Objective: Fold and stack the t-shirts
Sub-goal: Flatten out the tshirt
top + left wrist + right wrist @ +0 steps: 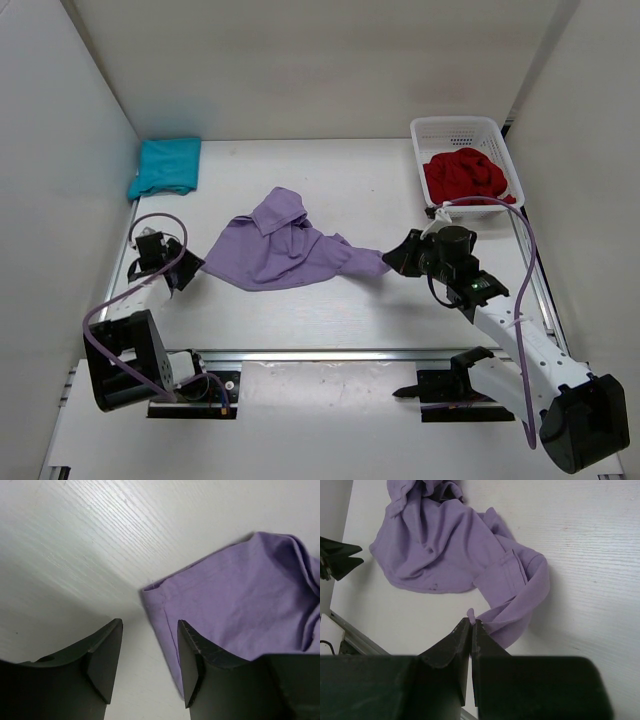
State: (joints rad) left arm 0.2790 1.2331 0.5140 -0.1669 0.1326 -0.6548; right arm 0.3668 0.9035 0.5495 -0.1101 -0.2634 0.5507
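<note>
1. Left of centre on the counter (350, 180): purple shirt (285, 250), crumpled, not yet folded. Its long axis runs left to right, roughly along the near edge. A twisted tail of cloth trails off to the right.
2. Right claw (471, 622): clenched on the tip of that tail. The wrist view shows cloth pinched between the closed jaws.
3. Left claw (150, 625): released, jaws apart, low over the counter at the shirt's left end. The hemmed corner lies just ahead of the gap, and its edge runs in under the right-hand finger. Cannot tell whether that finger touches cloth.
4. Key relation: the left corner sits forward and a shade right of the left claw's gap. The left arm is plainly the nearer one, and the right arm is busy at the opposite end. Judgement: a short advance and a squeeze would take the corner. The two arms could then draw the shirt flat along its long axis.
5. Around: teal shirt (165, 165) folded at the far-left corner; red shirt (465, 178) heaped in the basket (455, 125) at the far-right corner. Both are well apart from the purple one.
6. In the way: nothing between the left claw and the corner. Likely risk: the cloth lies thin and flat on the counter, so the claw may slide over it or catch only one layer.
</note>
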